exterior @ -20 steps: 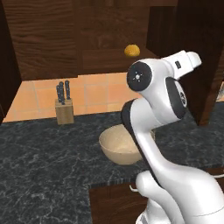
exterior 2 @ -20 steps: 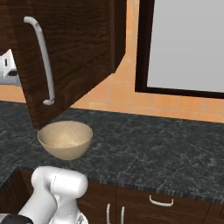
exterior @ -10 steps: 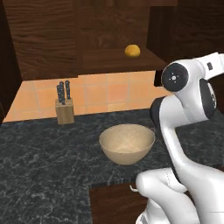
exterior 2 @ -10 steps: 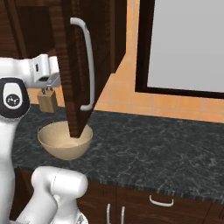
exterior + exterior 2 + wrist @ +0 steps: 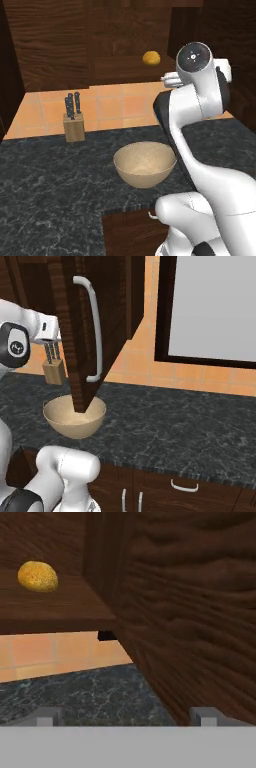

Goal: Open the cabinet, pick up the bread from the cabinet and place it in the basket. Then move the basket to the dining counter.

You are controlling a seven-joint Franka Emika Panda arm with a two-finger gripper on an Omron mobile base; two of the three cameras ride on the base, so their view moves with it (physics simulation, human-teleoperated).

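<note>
The cabinet stood open, its dark wood-grain door swung out over the counter so that the long silver bar handle faced the right base camera and the door's lower corner hung in front of the basket. Inside, on the bare wooden shelf, the bread lay alone, a small golden-orange lump toward the shelf's right side; in the hand view it sat at the upper left, well apart from the gripper, whose two finger tips stood wide apart at the bottom of that view with nothing between them. The open door's inner face took up the right side of the hand view, and the hand seemed to sit close to it, though the contact could not be judged from these angles. In the left base view the arm's upper joint rose in front of the cabinet opening, just right of the bread. The basket rested upright on the black speckled granite counter, below the shelf, empty, with its beige inside showing. A wooden knife block with dark handles stood against the orange tiled backsplash, to the left of the basket and apart from it.
</note>
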